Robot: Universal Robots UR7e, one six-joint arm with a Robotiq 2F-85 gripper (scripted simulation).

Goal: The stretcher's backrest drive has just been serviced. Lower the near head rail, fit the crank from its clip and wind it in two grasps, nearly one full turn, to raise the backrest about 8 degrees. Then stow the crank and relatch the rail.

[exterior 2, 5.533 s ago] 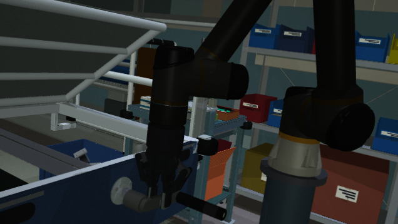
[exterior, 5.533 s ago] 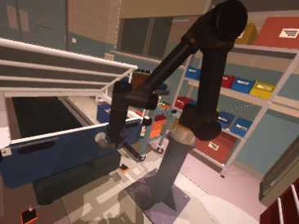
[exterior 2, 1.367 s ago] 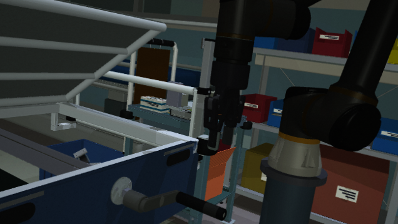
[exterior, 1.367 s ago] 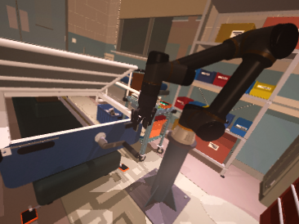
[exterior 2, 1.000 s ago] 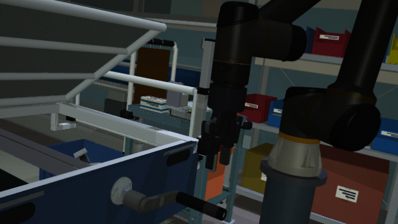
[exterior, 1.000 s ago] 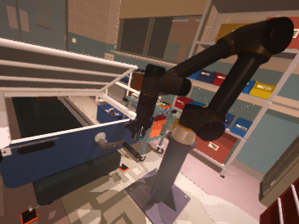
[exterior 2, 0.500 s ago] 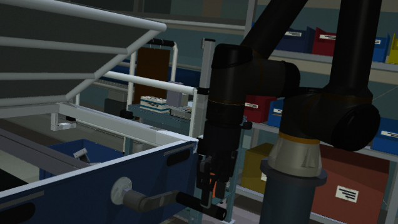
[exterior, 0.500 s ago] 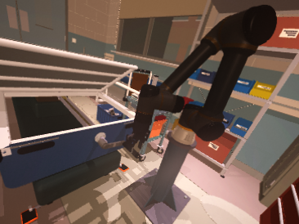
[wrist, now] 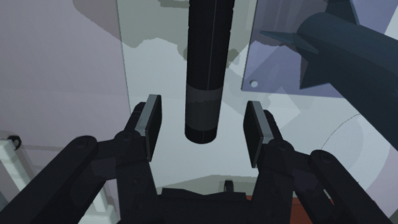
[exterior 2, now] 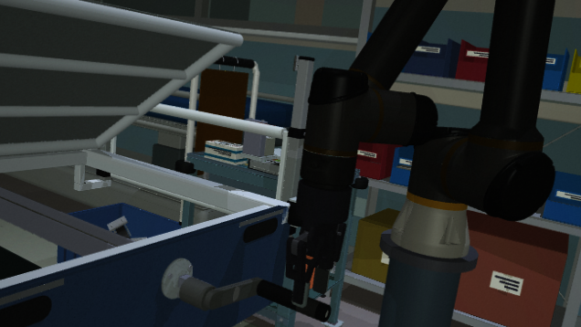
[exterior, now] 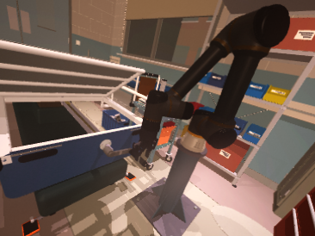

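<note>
The crank's black handle [wrist: 203, 72] [exterior 2: 292, 299] sticks out sideways from the blue end panel of the stretcher, and my open gripper [wrist: 203, 130] [exterior 2: 303, 292] hangs straight down over it with a finger on each side, holding nothing. The crank's grey arm [exterior 2: 214, 292] [exterior: 118, 151] runs from the handle to a round hub [exterior 2: 176, 278] on the panel [exterior: 69, 157]. The backrest [exterior: 56, 73] stands raised at a slope above the frame. The near head rail is not clearly in view.
The robot's pedestal [exterior: 183, 181] stands right of the stretcher on a floor plate. Shelving with coloured bins [exterior: 258, 107] fills the wall behind. A small cart [exterior 2: 237, 155] stands beyond the stretcher's corner. Orange-marked blocks [exterior: 30, 226] lie on the floor.
</note>
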